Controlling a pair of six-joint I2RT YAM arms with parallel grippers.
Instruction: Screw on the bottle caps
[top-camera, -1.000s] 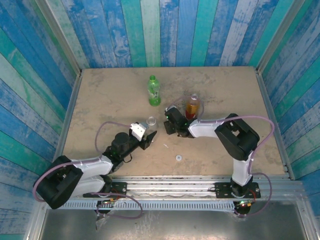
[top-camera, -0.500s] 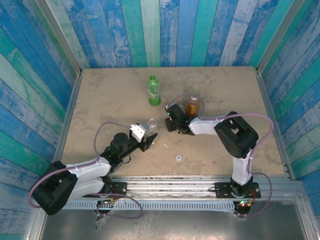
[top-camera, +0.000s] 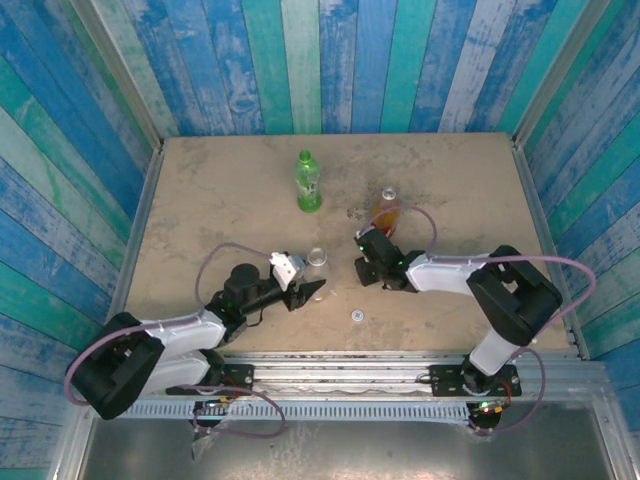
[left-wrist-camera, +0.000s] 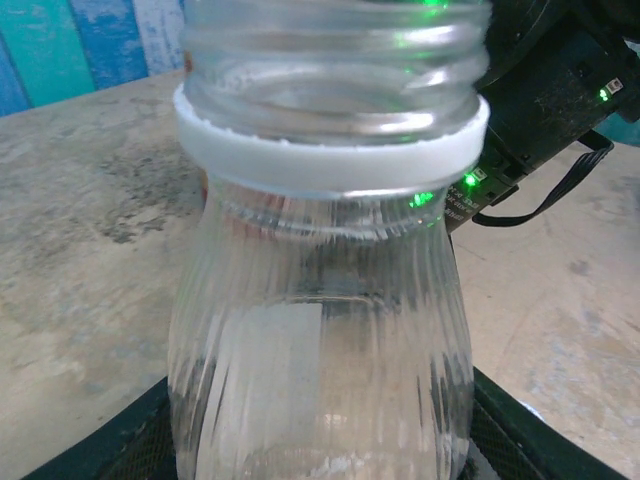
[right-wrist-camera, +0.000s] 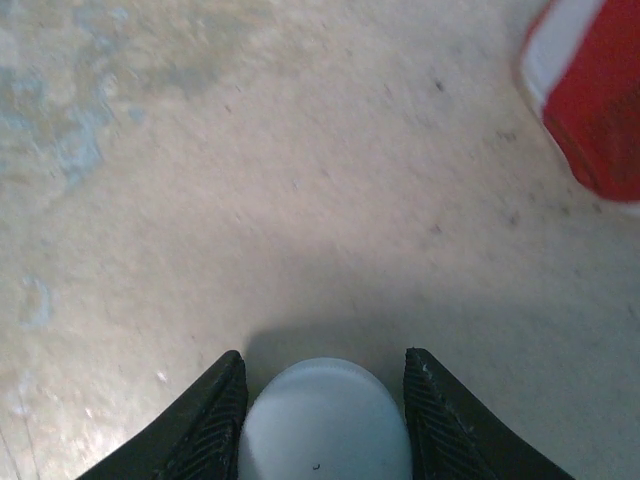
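Glossy ribbed plastic bottle (left-wrist-camera: 320, 350); smooth cap (right-wrist-camera: 325, 420); seemingly stony table (right-wrist-camera: 300, 200).

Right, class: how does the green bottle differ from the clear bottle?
The green bottle is capped; the clear bottle has an open neck. The green bottle stands free, while the left end effector grips the clear bottle. Both stand upright.

The left arm (top-camera: 185, 330), at seven o'clock, and the right arm (top-camera: 450, 272), at five o'clock, are wearing white shells over black joints. Lilac cables (top-camera: 225, 246) are looping off both. The right gripper (right-wrist-camera: 323, 356) is showing black ridged fingers (right-wrist-camera: 215, 420); green lights (left-wrist-camera: 467, 180) are glowing on black housing.
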